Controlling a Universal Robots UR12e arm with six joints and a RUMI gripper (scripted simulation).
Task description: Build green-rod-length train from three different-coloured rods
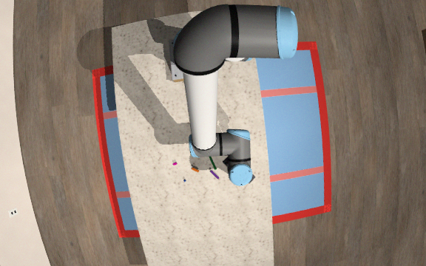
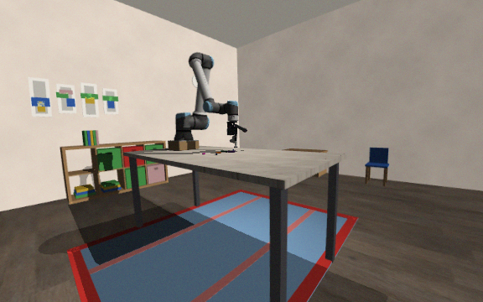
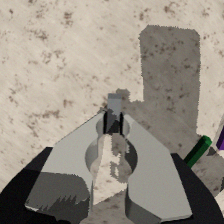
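My gripper (image 3: 113, 113) (image 2: 236, 145) is low over the table and shut on a grey rod (image 3: 114, 104), whose end sticks out past the fingertips. In the top view the wrist hides the fingers. The green rod (image 1: 213, 163) (image 3: 201, 149) lies left of the wrist in the top view, partly in shadow. The purple rod (image 1: 214, 174) (image 3: 221, 142) lies beside it at an angle. Left of these lie an orange rod (image 1: 196, 170) (image 2: 218, 153), a magenta rod (image 1: 174, 163) (image 2: 204, 153) and a small blue rod (image 1: 184, 180). What lies directly beneath the fingertips is hidden.
The rods lie on a speckled table (image 1: 205, 222) (image 2: 267, 161). The arm (image 1: 203, 107) reaches over it from the base end and casts a broad shadow. The table's right edge in the top view is not far from the wrist.
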